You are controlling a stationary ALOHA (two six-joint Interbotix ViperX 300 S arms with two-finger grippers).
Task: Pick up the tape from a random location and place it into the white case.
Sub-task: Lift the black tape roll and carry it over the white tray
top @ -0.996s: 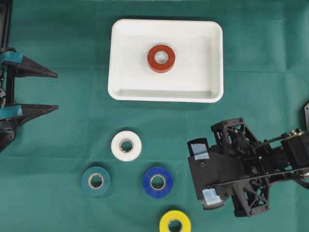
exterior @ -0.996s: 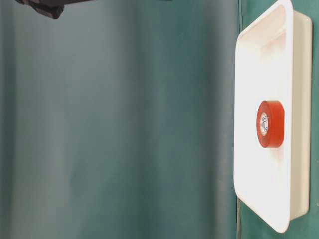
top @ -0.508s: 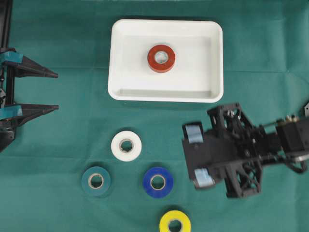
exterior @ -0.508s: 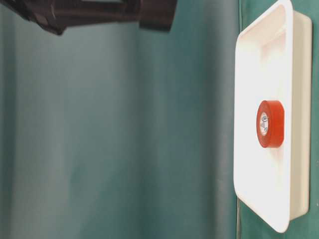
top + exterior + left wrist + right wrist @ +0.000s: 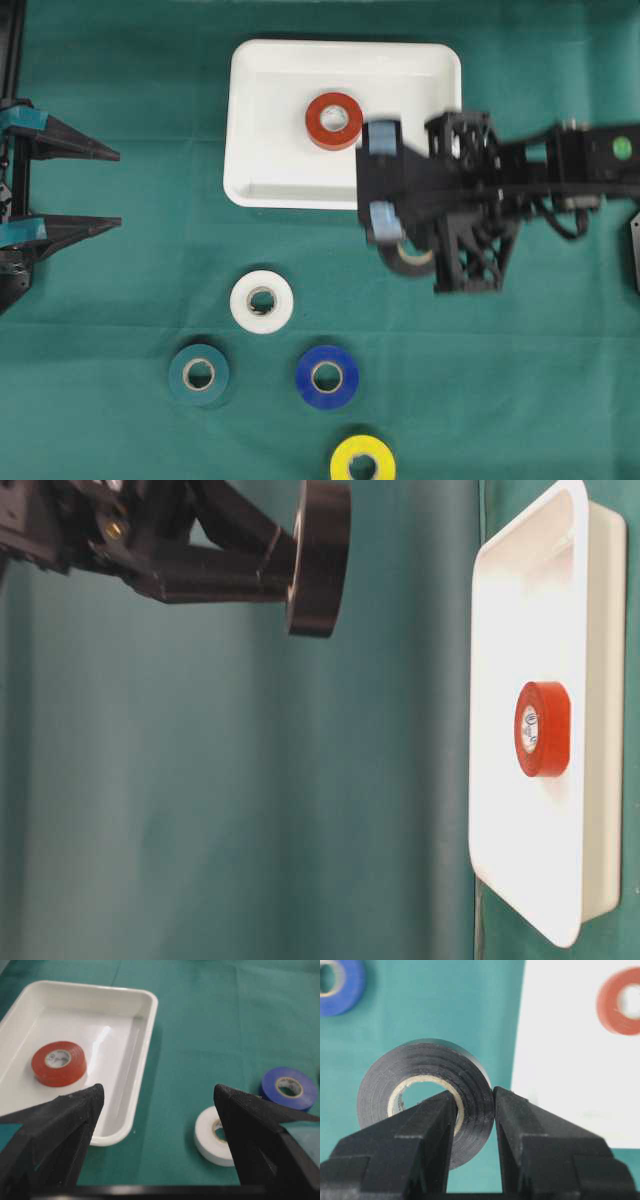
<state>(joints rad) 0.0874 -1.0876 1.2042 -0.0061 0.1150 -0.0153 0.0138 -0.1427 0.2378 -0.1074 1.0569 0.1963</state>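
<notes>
Green cloth (image 5: pixel 120 300) | black tape (image 5: pixel 427 1095), pale core | right hand (image 5: pixel 472 1110) pinching wall

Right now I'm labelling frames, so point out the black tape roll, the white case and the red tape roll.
black tape roll (image 5: pixel 380 1092): right wrist view, left side of its wound face.
white case (image 5: pixel 262 190): overhead view, bare floor near its lower-left corner.
red tape roll (image 5: pixel 322 132): overhead view, on the red ring.

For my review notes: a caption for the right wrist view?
Right gripper pinches a black tape roll through its wall, beside the white case.
</notes>
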